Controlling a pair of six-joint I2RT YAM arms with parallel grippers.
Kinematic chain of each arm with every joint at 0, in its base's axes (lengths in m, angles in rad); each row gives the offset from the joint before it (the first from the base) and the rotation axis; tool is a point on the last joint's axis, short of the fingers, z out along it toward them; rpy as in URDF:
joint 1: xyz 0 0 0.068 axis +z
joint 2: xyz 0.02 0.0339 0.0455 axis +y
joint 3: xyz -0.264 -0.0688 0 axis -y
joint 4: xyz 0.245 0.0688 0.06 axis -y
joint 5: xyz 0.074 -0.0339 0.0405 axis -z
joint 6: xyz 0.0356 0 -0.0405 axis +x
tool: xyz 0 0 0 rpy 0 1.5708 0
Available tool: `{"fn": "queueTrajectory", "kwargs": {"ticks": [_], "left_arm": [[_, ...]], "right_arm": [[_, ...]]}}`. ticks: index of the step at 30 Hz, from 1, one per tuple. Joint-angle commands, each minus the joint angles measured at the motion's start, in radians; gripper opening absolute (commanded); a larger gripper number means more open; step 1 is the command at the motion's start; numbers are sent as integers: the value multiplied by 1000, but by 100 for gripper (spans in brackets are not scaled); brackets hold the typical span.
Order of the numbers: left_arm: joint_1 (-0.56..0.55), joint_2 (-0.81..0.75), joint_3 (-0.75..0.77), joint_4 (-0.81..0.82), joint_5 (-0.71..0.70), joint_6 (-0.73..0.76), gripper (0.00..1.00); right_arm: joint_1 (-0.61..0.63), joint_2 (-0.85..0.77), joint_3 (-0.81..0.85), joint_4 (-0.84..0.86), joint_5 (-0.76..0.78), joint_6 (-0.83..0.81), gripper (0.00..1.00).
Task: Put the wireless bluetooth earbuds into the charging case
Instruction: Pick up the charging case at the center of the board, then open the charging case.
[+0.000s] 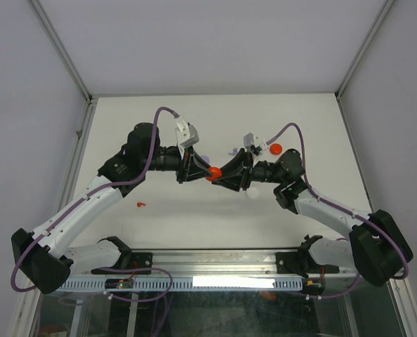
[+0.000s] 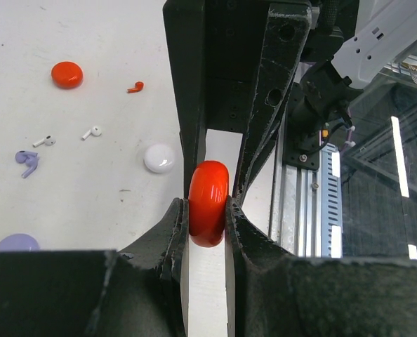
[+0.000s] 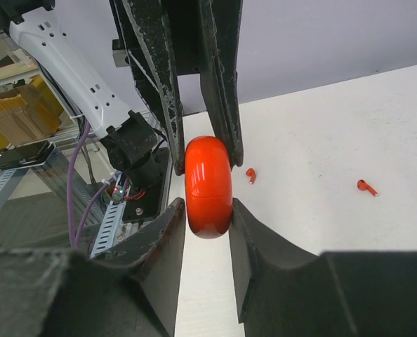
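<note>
A round red charging case [image 1: 213, 173] is held in the air between both grippers, closed, its seam showing in the right wrist view [image 3: 208, 186]. My left gripper [image 2: 206, 210] is shut on it from the left [image 1: 198, 172]. My right gripper [image 3: 207, 210] is still part open around it from the right [image 1: 229, 172]. Red earbuds lie on the table: one [image 1: 141, 204] at the left, and two in the right wrist view, one [image 3: 251, 174] near the case and one [image 3: 366, 187] further right. Two white earbuds [image 2: 43, 141] [image 2: 91, 131], a lilac pair [image 2: 27, 163] and a red one [image 2: 135, 87] lie loose.
A second red case [image 1: 275, 148] [image 2: 67, 74], a white case [image 2: 159, 158] and a lilac case [image 2: 15, 243] lie shut on the white table. The metal rail [image 1: 215, 281] runs along the near edge. White walls enclose the table on three sides.
</note>
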Motion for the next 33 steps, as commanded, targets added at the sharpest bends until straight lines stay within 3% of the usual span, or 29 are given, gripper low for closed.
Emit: {"fn": "queueTrajectory", "kwargs": {"ticks": [1, 12, 16, 19, 23, 28, 33], "left_arm": [[-11, -5, -2, 50, 27, 33, 5], [-12, -5, -8, 51, 21, 37, 4], [-14, -8, -11, 51, 15, 38, 4], [-14, -11, -10, 50, 13, 38, 5], [-14, -20, -12, 51, 6, 35, 19], [-13, -39, -24, 52, -16, 30, 47], [-14, -58, -54, 85, -39, 10, 52]], "right_arm": [[7, -6, 45, 67, -16, 22, 35], [9, -1, 48, 77, -8, 41, 36], [10, 4, 50, 61, 1, 30, 28], [9, 10, 50, 58, -2, 27, 15], [9, 10, 44, 61, -7, 17, 2], [9, 2, 34, 75, -1, 14, 0], [9, -3, 22, 103, 1, 27, 0]]}}
